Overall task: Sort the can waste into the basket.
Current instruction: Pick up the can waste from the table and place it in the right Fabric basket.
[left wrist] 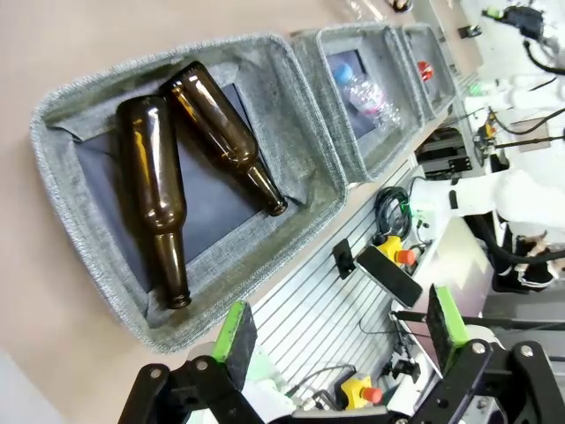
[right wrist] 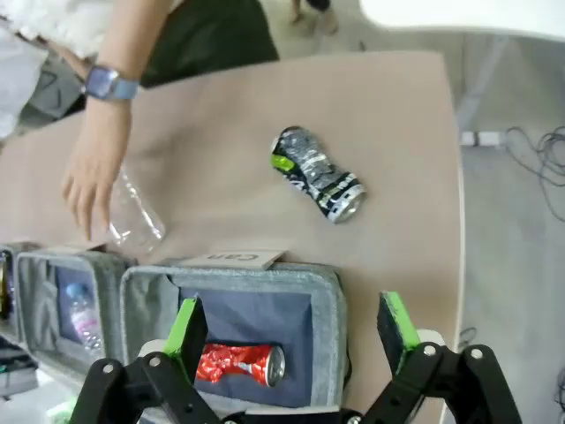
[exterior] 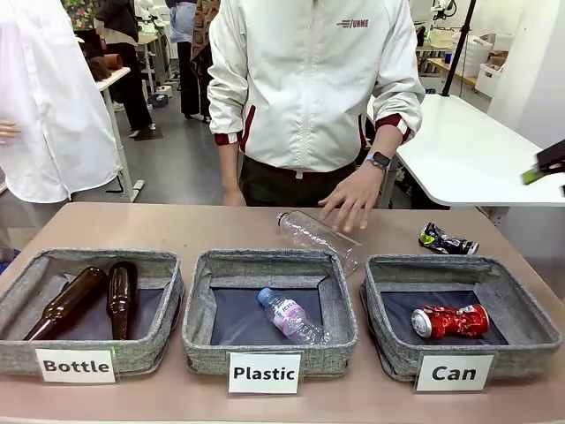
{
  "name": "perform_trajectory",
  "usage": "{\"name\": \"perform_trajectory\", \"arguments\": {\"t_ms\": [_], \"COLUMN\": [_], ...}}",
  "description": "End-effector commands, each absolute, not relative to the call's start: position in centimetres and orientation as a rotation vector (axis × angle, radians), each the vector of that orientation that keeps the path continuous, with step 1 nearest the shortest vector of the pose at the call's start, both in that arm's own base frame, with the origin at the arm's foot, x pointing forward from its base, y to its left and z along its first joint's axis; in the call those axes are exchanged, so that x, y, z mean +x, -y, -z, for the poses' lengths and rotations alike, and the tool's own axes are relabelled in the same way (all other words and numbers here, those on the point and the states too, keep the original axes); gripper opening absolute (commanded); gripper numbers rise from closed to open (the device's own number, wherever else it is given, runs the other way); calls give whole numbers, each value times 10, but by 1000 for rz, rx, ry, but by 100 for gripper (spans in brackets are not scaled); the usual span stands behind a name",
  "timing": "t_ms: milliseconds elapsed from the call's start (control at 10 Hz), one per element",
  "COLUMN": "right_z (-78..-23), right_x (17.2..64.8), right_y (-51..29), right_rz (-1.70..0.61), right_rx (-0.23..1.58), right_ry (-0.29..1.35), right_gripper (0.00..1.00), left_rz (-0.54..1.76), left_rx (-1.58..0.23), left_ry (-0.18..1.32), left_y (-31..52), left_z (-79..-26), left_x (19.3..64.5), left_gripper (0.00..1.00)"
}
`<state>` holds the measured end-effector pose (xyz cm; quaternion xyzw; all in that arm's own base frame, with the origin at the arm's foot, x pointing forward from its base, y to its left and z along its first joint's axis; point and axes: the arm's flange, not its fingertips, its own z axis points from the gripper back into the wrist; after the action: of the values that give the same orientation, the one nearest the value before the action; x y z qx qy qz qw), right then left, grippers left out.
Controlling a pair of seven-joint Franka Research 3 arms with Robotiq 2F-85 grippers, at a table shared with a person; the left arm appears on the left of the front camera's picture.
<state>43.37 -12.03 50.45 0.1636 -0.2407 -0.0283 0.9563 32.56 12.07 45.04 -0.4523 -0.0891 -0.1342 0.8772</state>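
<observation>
Red can (exterior: 450, 321) is home: it lies on its side on the dark lining of the Can basket (exterior: 393, 353), silver end toward the Plastic basket (exterior: 199, 336). The black can (exterior: 446, 240), crushed and flecked with green-yellow, lies out on the tabletop (exterior: 177, 225), just behind that basket's far rim, apart from it.

Up high, the right tool (right wrist: 296, 331) hangs over the Can basket with its green pads spread wide and nothing between them; from its wrist view the black can lies ahead, beyond the basket. The left tool (left wrist: 340, 336) is released too, pads apart and empty, above the near edge by the Bottle basket (exterior: 18, 291), where two brown bottles (exterior: 121, 299) lie side by side.

Across the tabletop, the person's hand (exterior: 351, 196) rests on a clear bottle (exterior: 309, 234) lying behind the Plastic basket. A small blue-capped bottle (exterior: 290, 316) lies inside that basket.
</observation>
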Motion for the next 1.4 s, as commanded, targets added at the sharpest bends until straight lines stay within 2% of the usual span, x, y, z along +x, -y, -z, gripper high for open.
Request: {"name": "perform_trajectory", "arguments": {"t_ms": [0,200,400,600,1000,1200,1300], "right_z": [-523,-524,-508,-497,-498,-510,-517], "right_x": [402,324,273,246,260,285,305], "right_y": [177,227,254,265,257,237,216], "right_rz": [104,125,122,154,118,34,-14], "right_rx": [500,725,796,832,832,814,745], "right_ry": [481,462,474,508,525,563,585], "right_gripper": [100,100,100,100,100,100,100], "left_rz": [296,296,296,296,296,296,296], "left_rx": [-932,-932,-932,-932,-932,-932,-932], "left_ry": [195,195,195,195,195,195,195], "left_y": [-124,-124,-124,-124,-124,-124,-124], "left_z": [-449,-449,-449,-449,-449,-449,-449], "left_x": [323,323,323,323,323,323,323], "left_gripper": [100,100,100,100,100,100,100]}}
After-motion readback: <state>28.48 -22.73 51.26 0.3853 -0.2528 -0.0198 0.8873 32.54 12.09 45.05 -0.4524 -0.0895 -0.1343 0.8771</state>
